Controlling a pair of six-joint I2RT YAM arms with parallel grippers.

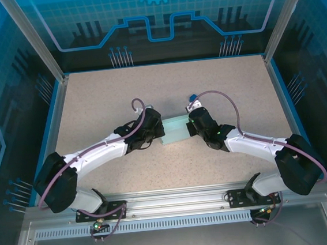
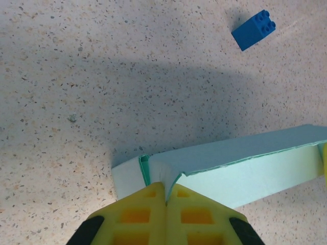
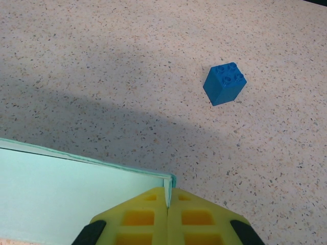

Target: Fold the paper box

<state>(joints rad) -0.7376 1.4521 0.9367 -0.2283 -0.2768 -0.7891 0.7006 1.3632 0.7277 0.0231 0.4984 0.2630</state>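
The pale sky-blue paper box [image 1: 175,130] lies at the table's middle, held between both arms. My left gripper [image 1: 161,132] is shut on its left end. In the left wrist view the yellow fingertips [image 2: 166,188] pinch a folded flap of the paper box [image 2: 245,166], whose long panels run off to the right. My right gripper [image 1: 189,128] is shut on the right end. In the right wrist view its tips [image 3: 167,198] clamp the thin corner edge of the paper box [image 3: 66,196], which spreads out to the left.
A small dark blue cube [image 1: 193,98] sits on the speckled table [image 1: 103,99] just behind the right gripper; it also shows at upper right in the left wrist view [image 2: 254,29] and the right wrist view [image 3: 225,83]. Metal frame posts and blue walls edge the table.
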